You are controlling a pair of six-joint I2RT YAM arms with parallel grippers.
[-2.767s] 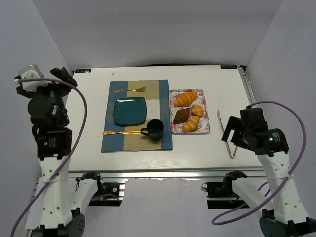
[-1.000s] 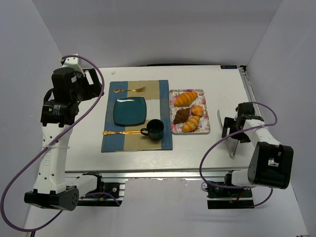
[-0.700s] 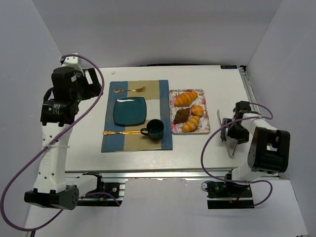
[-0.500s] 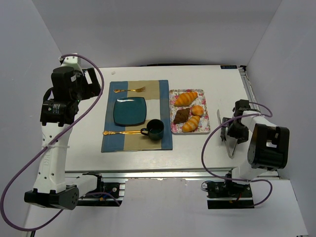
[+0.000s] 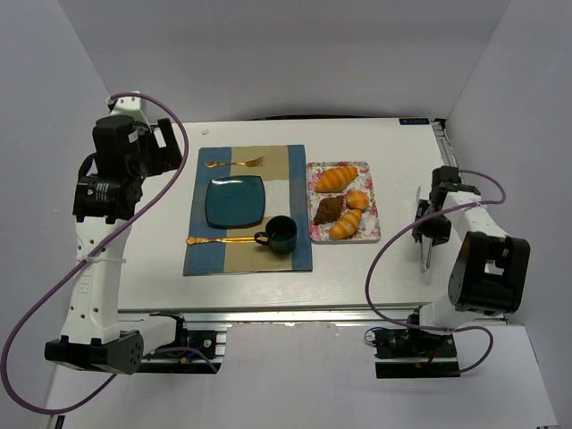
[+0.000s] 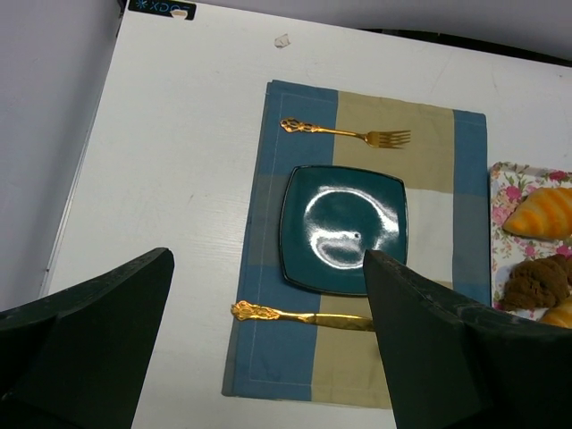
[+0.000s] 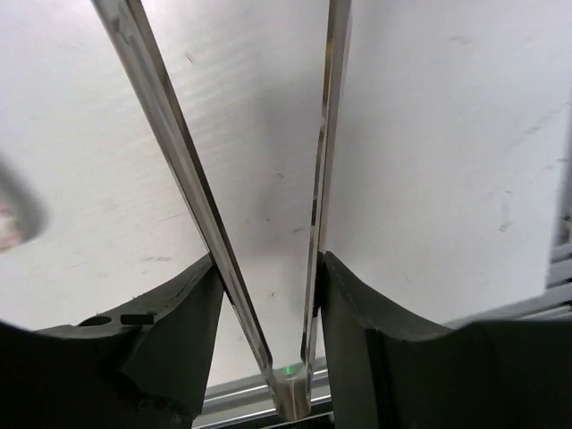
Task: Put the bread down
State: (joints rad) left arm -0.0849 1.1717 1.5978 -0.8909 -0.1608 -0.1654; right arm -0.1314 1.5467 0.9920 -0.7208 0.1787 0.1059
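The bread (image 5: 357, 198), a small round golden bun, lies on the flowered tray (image 5: 372, 236) among two croissants (image 5: 336, 179) and a dark chocolate pastry (image 5: 328, 209). Well to its right, my right gripper (image 5: 431, 223) is shut on metal tongs (image 5: 426, 246) near the table's right edge. In the right wrist view the gripper (image 7: 268, 264) has its dark fingers (image 7: 192, 304) pressing on both tong arms (image 7: 170, 152) near the hinge. My left gripper (image 5: 161, 147) hangs open high over the table's left side. In its own view the left gripper (image 6: 266, 257) looks down on the teal plate (image 6: 344, 228).
A blue and tan placemat (image 5: 201, 259) carries the teal plate (image 5: 234, 201), a gold fork (image 5: 234, 163), a gold knife (image 5: 219, 239) and a dark cup (image 5: 281, 234). The table's right edge rail (image 5: 451, 165) runs just beside the right gripper.
My right gripper has closed on the tongs, which have swung from slanting on the table to pointing nearly straight away. The left arm has shifted slightly.
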